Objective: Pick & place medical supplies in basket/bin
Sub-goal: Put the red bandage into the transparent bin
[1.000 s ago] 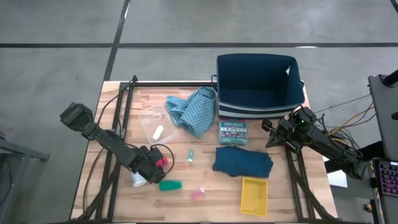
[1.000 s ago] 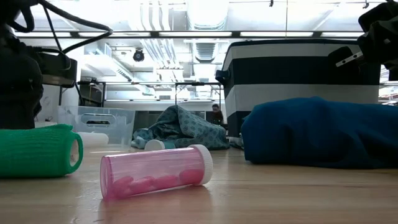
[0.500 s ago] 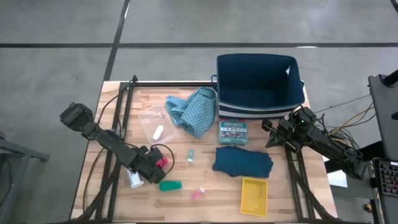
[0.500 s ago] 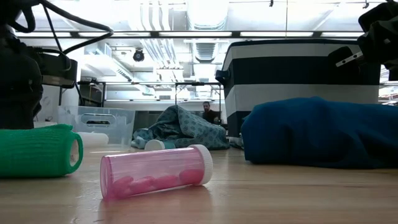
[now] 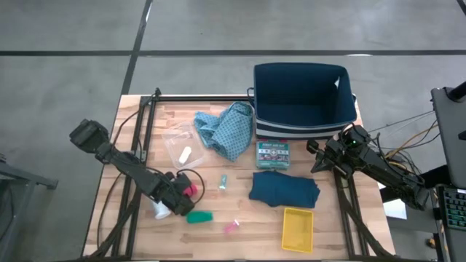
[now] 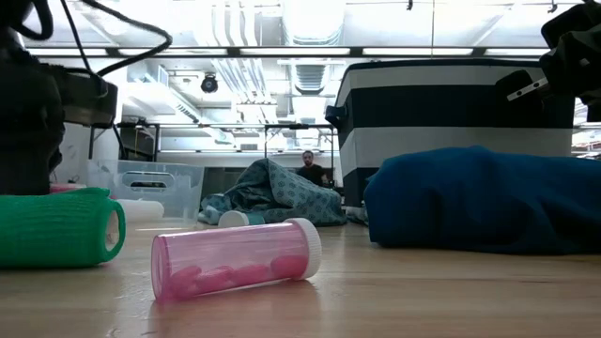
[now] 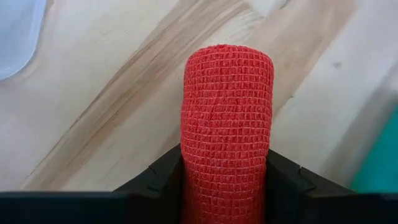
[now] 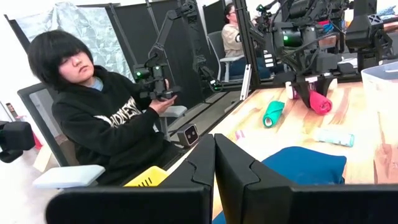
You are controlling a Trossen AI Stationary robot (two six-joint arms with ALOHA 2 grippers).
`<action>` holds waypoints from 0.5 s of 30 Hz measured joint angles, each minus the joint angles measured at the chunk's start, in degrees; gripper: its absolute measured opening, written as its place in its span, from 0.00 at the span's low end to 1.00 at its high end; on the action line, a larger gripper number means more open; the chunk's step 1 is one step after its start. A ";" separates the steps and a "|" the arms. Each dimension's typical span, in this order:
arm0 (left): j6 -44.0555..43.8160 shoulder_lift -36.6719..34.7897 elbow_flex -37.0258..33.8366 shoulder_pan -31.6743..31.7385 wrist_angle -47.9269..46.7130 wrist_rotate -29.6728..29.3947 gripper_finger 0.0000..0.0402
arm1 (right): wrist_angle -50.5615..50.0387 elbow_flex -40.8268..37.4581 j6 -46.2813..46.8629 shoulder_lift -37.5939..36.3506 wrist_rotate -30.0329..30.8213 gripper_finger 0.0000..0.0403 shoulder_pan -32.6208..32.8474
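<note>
My left gripper point(image 5: 182, 195) is near the table's front left, shut on a red cylinder point(image 7: 227, 118) of mesh wrap. A white pill bottle point(image 5: 160, 211) and a green cylinder point(image 5: 199, 217) lie right beside it on the wood. A light-blue patterned cloth point(image 5: 226, 129) lies in a heap at the far middle. The dark teal folded cloth point(image 5: 284, 188) lies flat in front of the dark blue basket point(image 5: 303, 102). My right gripper point(image 8: 214, 168) is shut on nothing at the table's right edge. My left gripper pinches the red cylinder's two long sides point(image 7: 186, 158) between its two fingers point(image 7: 163, 177). The fingers slant steeply down across the cylinder. Its far end point(image 7: 229, 56) sticks out from between the fingers. Whether that end touches the table I cannot tell.
A clear pink vial point(image 5: 231, 227) and a yellow tray point(image 5: 298, 227) lie near the front edge. A green box point(image 5: 273, 154), a small pale-green cylinder point(image 5: 223, 181) and a clear plastic bin lie mid-table. A person point(image 8: 99, 118) sits beyond the table.
</note>
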 joint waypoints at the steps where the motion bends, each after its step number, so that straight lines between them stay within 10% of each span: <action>1: 0.71 -0.26 0.51 0.00 -0.16 -0.02 0.40 | -0.01 0.00 0.00 0.00 0.00 0.02 -0.01; 15: 8.04 -2.82 12.54 0.46 -13.45 -6.62 0.40 | -0.01 0.00 0.00 0.00 0.00 0.02 0.00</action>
